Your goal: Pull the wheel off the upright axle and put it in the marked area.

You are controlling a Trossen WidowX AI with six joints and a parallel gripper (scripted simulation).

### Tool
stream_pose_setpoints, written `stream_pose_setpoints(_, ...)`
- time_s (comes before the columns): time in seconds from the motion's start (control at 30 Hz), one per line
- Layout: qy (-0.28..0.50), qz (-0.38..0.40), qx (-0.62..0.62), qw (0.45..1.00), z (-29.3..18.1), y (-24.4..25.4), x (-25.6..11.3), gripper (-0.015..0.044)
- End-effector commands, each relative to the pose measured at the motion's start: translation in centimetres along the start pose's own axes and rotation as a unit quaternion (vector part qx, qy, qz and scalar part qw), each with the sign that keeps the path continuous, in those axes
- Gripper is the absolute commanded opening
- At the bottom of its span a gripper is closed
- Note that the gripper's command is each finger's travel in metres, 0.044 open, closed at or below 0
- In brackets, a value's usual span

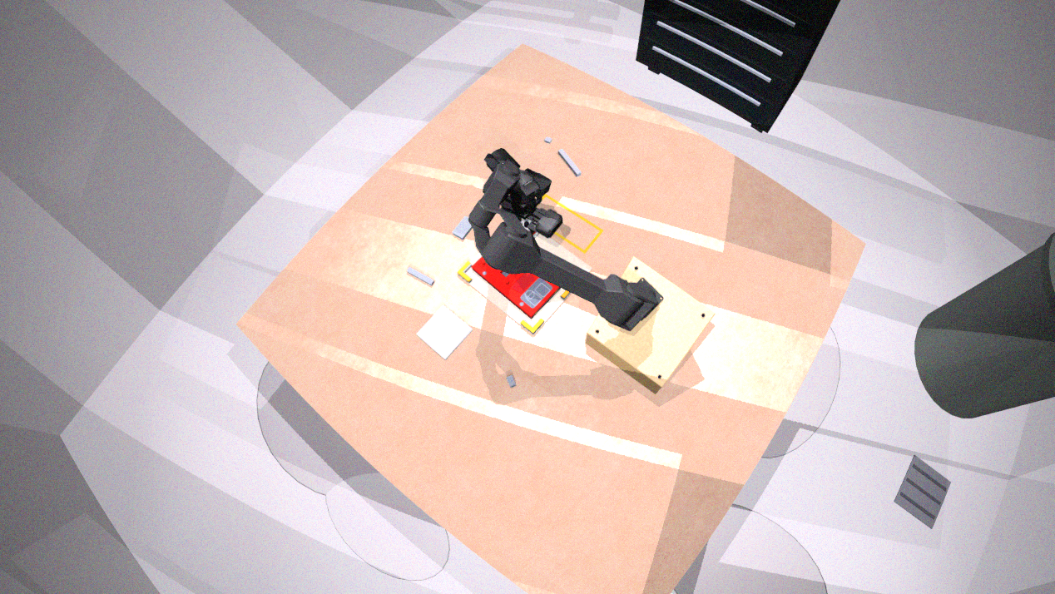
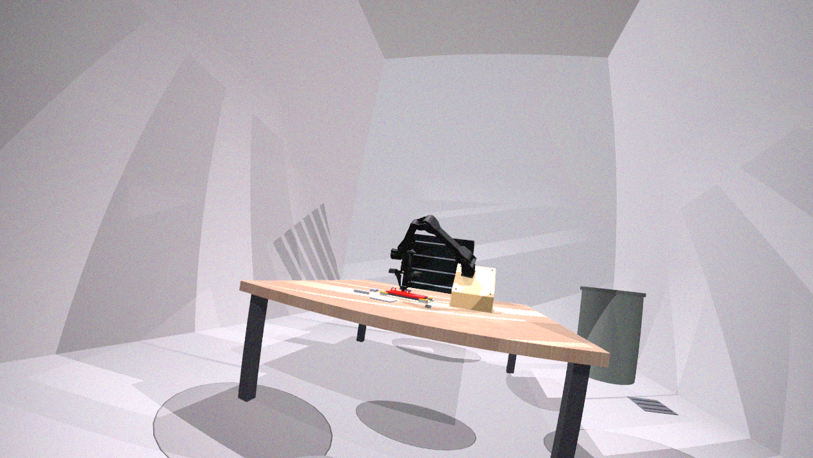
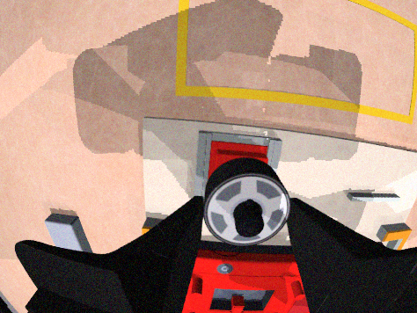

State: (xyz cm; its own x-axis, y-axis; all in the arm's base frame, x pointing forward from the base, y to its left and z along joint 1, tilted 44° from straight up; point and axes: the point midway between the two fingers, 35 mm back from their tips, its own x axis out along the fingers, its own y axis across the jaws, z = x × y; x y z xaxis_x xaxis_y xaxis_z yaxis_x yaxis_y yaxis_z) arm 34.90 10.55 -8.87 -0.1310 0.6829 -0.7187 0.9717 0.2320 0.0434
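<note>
The wheel (image 3: 247,189), a black tyre with a grey spoked face, faces up in the wrist view. My gripper (image 3: 245,206) (image 1: 530,223) (image 2: 404,287) is shut on it, one finger against each side. The dark axle (image 3: 249,220) shows in the wheel's centre hole; how far down it the wheel sits cannot be told. A red part in a grey bracket (image 3: 274,151) lies just behind the wheel. The marked area, a yellow outline (image 3: 181,53) (image 1: 593,241), lies on the table beyond the pale board (image 3: 164,185), with gripper shadow across it.
A red plate (image 3: 264,265) (image 1: 491,278) (image 2: 404,294) lies on the near side of the wheel. Orange corner pieces (image 3: 398,233) (image 1: 531,326) and grey bars (image 3: 63,233) (image 1: 569,162) lie around. The arm's base stands on a yellow block (image 1: 675,324) (image 2: 476,298).
</note>
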Motion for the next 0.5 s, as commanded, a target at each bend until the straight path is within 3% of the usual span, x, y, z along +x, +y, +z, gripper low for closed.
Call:
stream_pose_setpoints(0.0, -0.001, 0.011, 0.018, 1.0, 0.3, 0.0, -2.3, 0.0)
stream_pose_setpoints(0.3, -0.001, 0.012, 0.019, 1.0, 0.3, 0.0, -2.6, 0.0)
stream_pose_setpoints(0.33, 0.0, 0.001, 0.001, 1.0, -0.1, 0.0, -0.3, 0.0026)
stream_pose_setpoints(0.47, 0.0, 0.013, 0.02, 1.0, 0.0, 0.0, -1.6, 0.0131)
